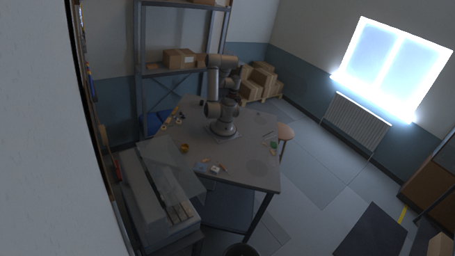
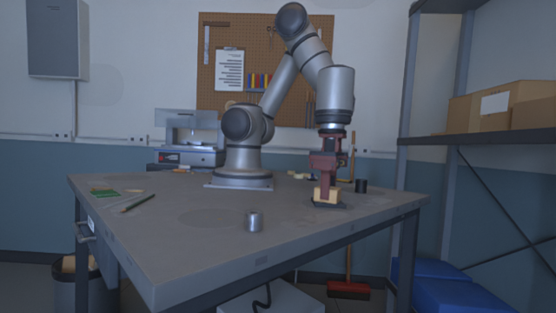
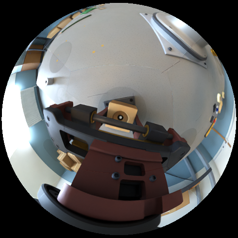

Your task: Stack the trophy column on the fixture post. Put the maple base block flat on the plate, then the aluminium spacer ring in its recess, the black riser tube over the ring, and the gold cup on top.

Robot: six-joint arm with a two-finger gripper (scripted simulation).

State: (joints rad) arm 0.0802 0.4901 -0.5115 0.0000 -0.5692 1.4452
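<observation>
The dark fixture plate (image 2: 329, 203) is mostly covered by the maple base block (image 2: 327, 194), which sits flat on it; only a corner of the plate (image 3: 126, 100) shows from the wrist camera. The block (image 3: 121, 116) has a round recess with the post's tip at its centre. My gripper (image 2: 326, 191) comes straight down on the block, and its fingers are closed on the block's sides. The aluminium spacer ring (image 2: 253, 221) stands on the near part of the table. The black riser tube (image 2: 360, 185) stands behind and right of the block. The gold cup (image 1: 184, 148) stands near the table's left edge.
A pegboard (image 2: 260, 65) with tools hangs on the wall behind, with a grey machine (image 2: 186, 141) below it. A steel shelf (image 2: 478, 130) with cartons stands right of the table. A pencil (image 2: 137, 203) and a green card (image 2: 104, 193) lie near the left end.
</observation>
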